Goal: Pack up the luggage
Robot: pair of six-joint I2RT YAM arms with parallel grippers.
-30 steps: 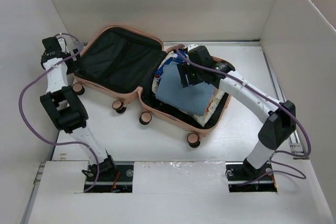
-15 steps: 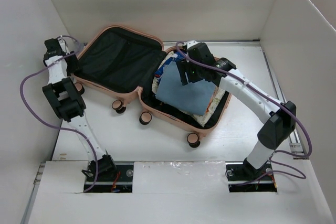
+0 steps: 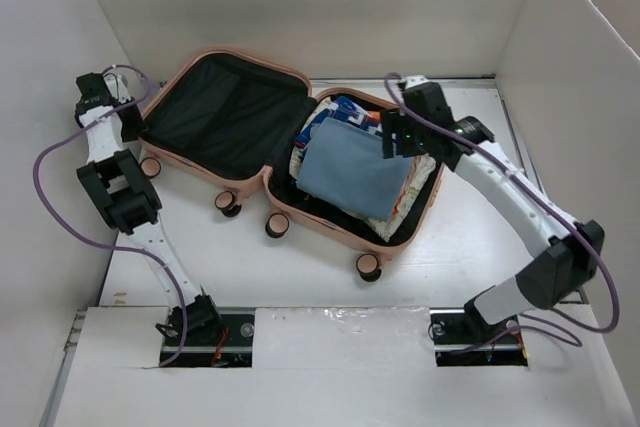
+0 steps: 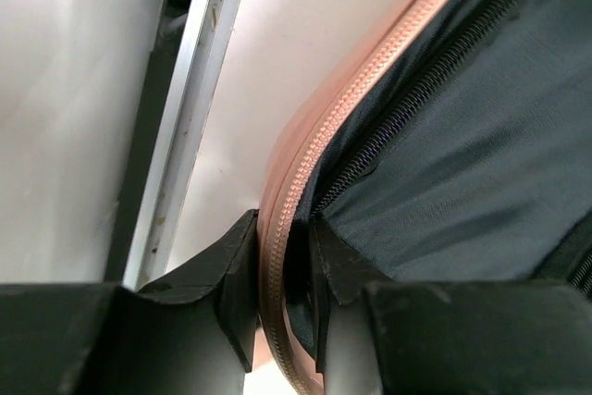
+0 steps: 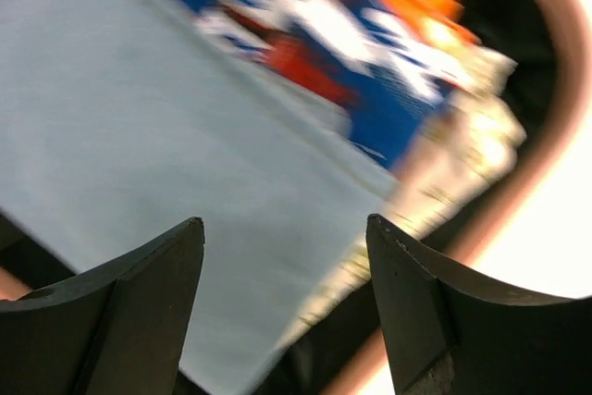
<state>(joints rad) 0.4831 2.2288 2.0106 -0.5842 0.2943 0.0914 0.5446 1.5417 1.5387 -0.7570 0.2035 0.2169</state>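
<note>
L pincer (image 4: 282,275) clamped narrow on zip rim of salmon-pink hard-shell suitcase (image 3: 225,117), prob. to swing lid shut; R pincer (image 5: 287,256) wide, empty, over folded blue-grey cloth (image 3: 350,179).

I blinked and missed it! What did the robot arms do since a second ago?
The left tool closed onto the rim of the luggage, on its empty half. The right tool, open, moved from above the middle of the blue folded cloth toward the case's right side. The luggage and everything in it stayed put.
</note>
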